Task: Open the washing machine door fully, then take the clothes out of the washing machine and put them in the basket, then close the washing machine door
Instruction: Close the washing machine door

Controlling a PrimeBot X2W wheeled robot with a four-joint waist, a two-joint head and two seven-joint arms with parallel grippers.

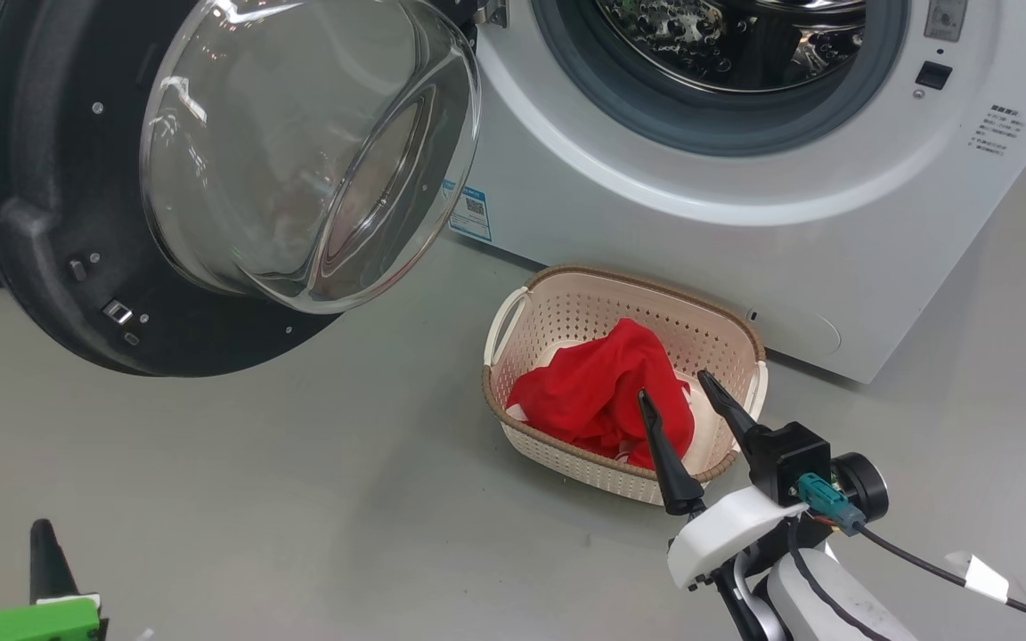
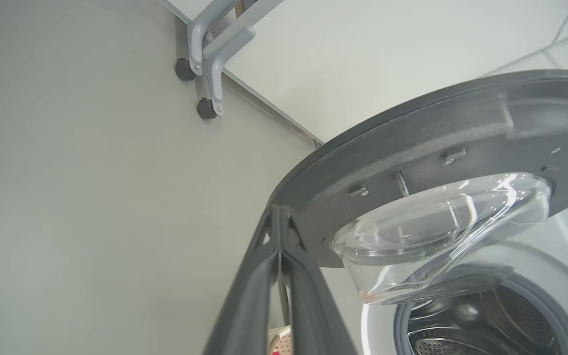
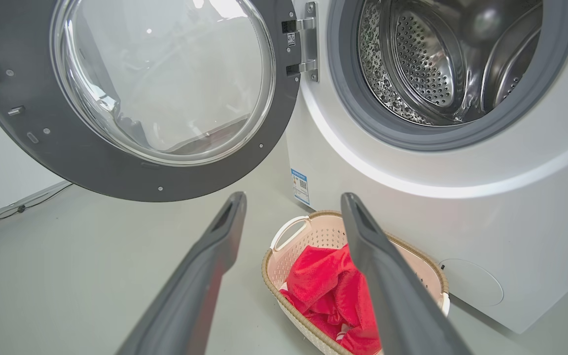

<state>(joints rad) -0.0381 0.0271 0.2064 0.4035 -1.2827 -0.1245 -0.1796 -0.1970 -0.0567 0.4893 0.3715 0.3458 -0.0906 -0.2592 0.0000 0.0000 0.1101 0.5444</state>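
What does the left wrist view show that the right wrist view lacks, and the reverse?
Left wrist view's extras: the shut left gripper and a grey metal frame on dark casters. Right wrist view's extras: the open right gripper, the silver door hinge and the small blue label. Shared: the round black-ringed washing machine door with its clear glass bowl, the white washing machine's perforated steel drum and the grey floor.

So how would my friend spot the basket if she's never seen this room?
Find the big white washing machine with its round door swung open. On the grey floor right in front sits the basket: small, cream, holes in its sides, brown rim. It alone has red clothes piled inside.
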